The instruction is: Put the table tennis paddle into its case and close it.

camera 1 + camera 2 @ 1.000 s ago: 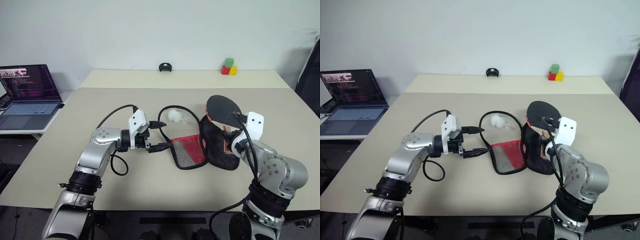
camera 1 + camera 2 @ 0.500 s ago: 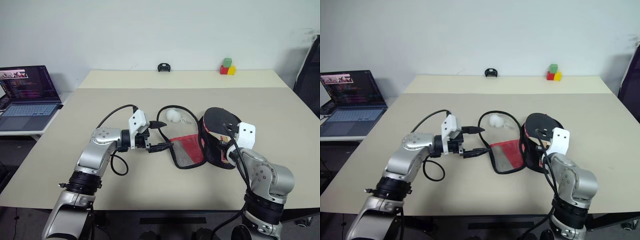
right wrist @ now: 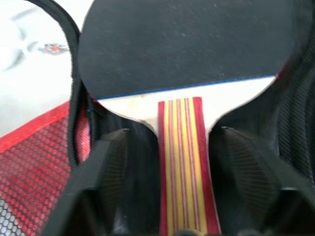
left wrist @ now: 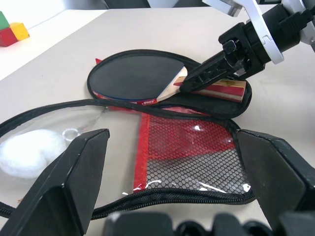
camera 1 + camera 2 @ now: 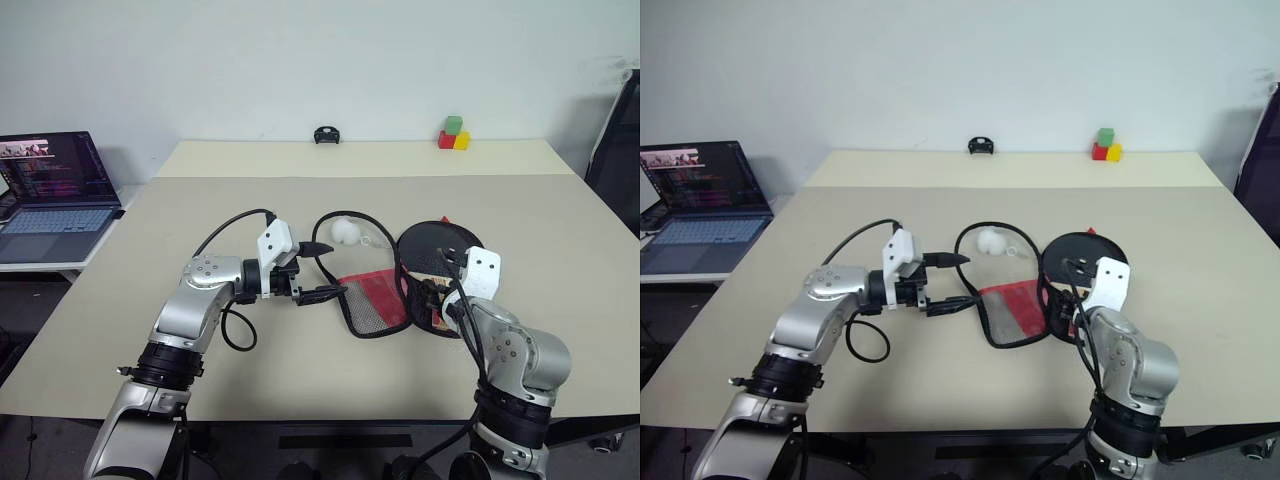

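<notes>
Beige table [image 5: 300, 380] against a white wall, laptop [image 5: 55, 190] on a side stand at the robot's left, coloured blocks [image 5: 453, 133] and a small black object [image 5: 327, 134] at the far edge. Head views: the case [image 5: 385, 300] lies unzipped mid-table, its red mesh flap folded toward the left gripper [image 5: 318, 270], whose fingers stand spread wide at the flap's edge without pinching it. The table tennis paddle [image 5: 438, 250] lies flat in the open half of the case, black face up. Left wrist view adds what the head views lose: the paddle's red rim, a pale wooden neck, the striped handle [image 4: 227, 90] resting on the black lining, and the right gripper [image 4: 197, 81] with one finger tip over the neck. It also shows a white ball [image 4: 27, 147] under a clear panel of the case. Right wrist view: handle striped red and yellow, running between the right gripper's two fingers [image 3: 108, 172], which sit apart on either side with gaps to the wood, not clamped.
</notes>
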Action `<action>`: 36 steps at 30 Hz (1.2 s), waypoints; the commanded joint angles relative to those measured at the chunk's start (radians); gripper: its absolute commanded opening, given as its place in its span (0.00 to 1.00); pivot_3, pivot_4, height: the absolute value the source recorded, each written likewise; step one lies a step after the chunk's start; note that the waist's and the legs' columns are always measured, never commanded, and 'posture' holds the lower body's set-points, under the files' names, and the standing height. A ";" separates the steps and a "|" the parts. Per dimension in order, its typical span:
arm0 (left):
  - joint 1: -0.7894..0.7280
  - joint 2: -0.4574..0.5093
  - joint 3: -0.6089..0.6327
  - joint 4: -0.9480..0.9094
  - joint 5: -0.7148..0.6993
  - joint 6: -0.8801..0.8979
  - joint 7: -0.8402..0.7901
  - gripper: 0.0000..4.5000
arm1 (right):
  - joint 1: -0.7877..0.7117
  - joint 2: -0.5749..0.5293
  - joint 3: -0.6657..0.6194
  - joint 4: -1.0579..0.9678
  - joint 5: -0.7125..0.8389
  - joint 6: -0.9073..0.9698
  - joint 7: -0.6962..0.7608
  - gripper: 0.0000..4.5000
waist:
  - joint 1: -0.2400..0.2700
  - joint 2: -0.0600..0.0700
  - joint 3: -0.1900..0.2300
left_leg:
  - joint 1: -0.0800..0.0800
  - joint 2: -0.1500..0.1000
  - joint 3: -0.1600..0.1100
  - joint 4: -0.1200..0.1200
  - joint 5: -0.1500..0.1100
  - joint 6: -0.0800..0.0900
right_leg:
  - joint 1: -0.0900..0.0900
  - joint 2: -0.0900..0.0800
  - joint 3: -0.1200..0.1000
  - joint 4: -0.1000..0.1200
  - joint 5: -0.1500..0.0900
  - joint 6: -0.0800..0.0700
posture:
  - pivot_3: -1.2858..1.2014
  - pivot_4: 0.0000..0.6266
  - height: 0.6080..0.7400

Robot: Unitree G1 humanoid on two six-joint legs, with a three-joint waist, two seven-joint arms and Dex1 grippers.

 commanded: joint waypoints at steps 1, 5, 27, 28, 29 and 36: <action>-0.002 0.000 0.021 -0.038 -0.017 -0.009 0.005 1.00 | 0.000 -0.015 0.037 -0.078 0.001 -0.021 0.013 0.76 | 0.000 0.000 0.000 | 0.000 0.000 0.000 0.000 0.000 0.000 | 0.000 0.000 0.000 0.000 0.000 0.000 | 0.52 0.24 1.00; 0.004 0.005 0.031 -0.030 -0.018 -0.010 0.013 1.00 | 0.023 -0.060 0.066 -0.144 0.024 -0.007 0.059 0.76 | 0.000 0.000 0.000 | 0.000 0.000 0.000 0.000 0.000 0.000 | 0.000 0.000 0.000 0.000 0.000 0.000 | 0.52 0.24 1.00; -0.071 -0.005 0.044 0.239 0.150 -0.116 0.223 1.00 | 0.040 -0.364 0.072 -0.198 0.249 0.012 0.458 0.76 | 0.002 0.000 0.000 | 0.000 0.000 -0.001 0.001 0.000 0.000 | 0.001 0.000 -0.001 0.000 0.000 0.000 | 0.52 0.24 1.00; -0.082 -0.012 0.043 0.266 0.160 -0.115 0.242 1.00 | 0.034 -0.411 0.055 -0.202 0.282 0.017 0.503 0.76 | 0.002 0.000 0.000 | 0.000 0.000 -0.001 0.001 0.000 0.000 | 0.001 0.000 -0.001 -0.001 0.000 0.000 | 0.52 0.24 1.00; -0.091 -0.018 0.044 0.289 0.166 -0.116 0.255 1.00 | 0.030 -0.457 0.046 -0.202 0.307 0.016 0.541 0.76 | 0.005 -0.001 0.000 | 0.000 0.000 -0.001 0.001 0.000 0.000 | 0.001 0.000 -0.002 -0.001 0.000 0.000 | 0.52 0.24 1.00; -0.110 -0.042 0.045 0.360 0.174 -0.124 0.266 1.00 | 0.016 -0.692 0.026 -0.178 0.411 -0.086 0.734 0.76 | 0.001 -0.001 0.000 | -0.001 0.000 -0.001 0.001 0.000 0.001 | 0.001 0.000 -0.002 -0.002 0.000 0.000 | 0.52 0.24 1.00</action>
